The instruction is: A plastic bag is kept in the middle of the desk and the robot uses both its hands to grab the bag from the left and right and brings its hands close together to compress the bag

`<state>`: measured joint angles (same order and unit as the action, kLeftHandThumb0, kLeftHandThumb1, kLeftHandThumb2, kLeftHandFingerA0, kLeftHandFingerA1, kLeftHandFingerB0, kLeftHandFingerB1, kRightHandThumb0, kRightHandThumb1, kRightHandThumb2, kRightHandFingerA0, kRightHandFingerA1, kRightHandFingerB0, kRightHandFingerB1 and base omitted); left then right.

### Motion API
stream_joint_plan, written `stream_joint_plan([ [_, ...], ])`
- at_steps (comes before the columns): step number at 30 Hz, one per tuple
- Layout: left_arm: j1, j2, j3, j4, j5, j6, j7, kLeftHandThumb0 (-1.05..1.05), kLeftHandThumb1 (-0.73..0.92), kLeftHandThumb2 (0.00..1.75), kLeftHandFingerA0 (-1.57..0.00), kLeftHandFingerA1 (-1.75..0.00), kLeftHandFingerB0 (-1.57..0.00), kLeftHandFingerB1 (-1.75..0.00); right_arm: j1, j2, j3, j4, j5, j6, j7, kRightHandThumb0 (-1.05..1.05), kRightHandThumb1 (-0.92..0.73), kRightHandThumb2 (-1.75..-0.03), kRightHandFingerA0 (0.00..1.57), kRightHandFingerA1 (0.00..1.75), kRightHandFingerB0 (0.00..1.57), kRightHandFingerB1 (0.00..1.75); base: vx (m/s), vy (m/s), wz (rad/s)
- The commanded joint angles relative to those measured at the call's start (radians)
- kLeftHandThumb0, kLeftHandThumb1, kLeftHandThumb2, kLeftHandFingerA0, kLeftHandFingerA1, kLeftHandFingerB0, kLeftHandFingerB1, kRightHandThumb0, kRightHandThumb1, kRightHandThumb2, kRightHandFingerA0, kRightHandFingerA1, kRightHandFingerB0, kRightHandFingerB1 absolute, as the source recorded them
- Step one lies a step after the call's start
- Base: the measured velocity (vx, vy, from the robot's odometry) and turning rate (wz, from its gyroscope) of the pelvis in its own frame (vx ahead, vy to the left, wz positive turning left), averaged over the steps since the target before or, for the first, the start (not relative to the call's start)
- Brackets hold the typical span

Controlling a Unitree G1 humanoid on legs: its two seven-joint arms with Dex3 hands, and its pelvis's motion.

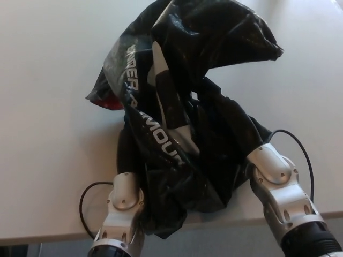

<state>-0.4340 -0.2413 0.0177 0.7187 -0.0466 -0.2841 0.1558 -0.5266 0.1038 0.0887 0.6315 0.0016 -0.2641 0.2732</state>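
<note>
A black plastic bag (177,107) with white lettering stands crumpled into a tall, narrow heap on the white desk (48,134); a red patch (107,101) shows at its left edge. My left hand (127,152) presses into the bag's lower left side, black against the black folds. My right hand (256,140) is buried in the lower right folds. Both hands are shut on the bag, which is squeezed between them. Only the silver wrists show clearly near the desk's front edge.
A thin black cable (83,201) loops beside the left wrist, and another cable (303,155) arcs over the right wrist. The desk's front edge (43,235) runs along the bottom of the picture. Part of the bag hangs over that edge.
</note>
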Motion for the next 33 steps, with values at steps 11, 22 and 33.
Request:
stream_joint_plan([
  [11,0.076,0.403,0.178,-0.514,-0.029,0.2,-0.07,-0.81,0.92,0.86,-0.15,-0.42,-0.06,-0.21,0.087,-0.341,-0.236,-0.371,-0.06,0.035,-0.156,-0.78,-0.71,-1.08,0.11,0.5,0.03,0.38,0.0,0.0,0.0],
  [22,0.318,0.547,0.335,-1.05,-0.137,0.257,-0.167,-0.84,0.92,0.82,-0.18,-0.41,-0.1,-0.29,0.335,-0.457,-0.429,-0.798,0.023,0.002,-0.092,-0.77,-0.86,-0.69,0.09,0.34,0.14,0.3,0.0,0.0,0.0],
  [33,0.902,0.445,0.507,-1.117,-0.282,0.032,-0.342,-0.34,0.55,1.14,0.0,-0.48,0.0,-0.48,0.951,-0.374,-0.508,-0.84,0.127,-0.299,0.052,-0.64,-0.89,-0.66,0.06,0.3,0.06,0.27,0.0,0.0,0.0],
])
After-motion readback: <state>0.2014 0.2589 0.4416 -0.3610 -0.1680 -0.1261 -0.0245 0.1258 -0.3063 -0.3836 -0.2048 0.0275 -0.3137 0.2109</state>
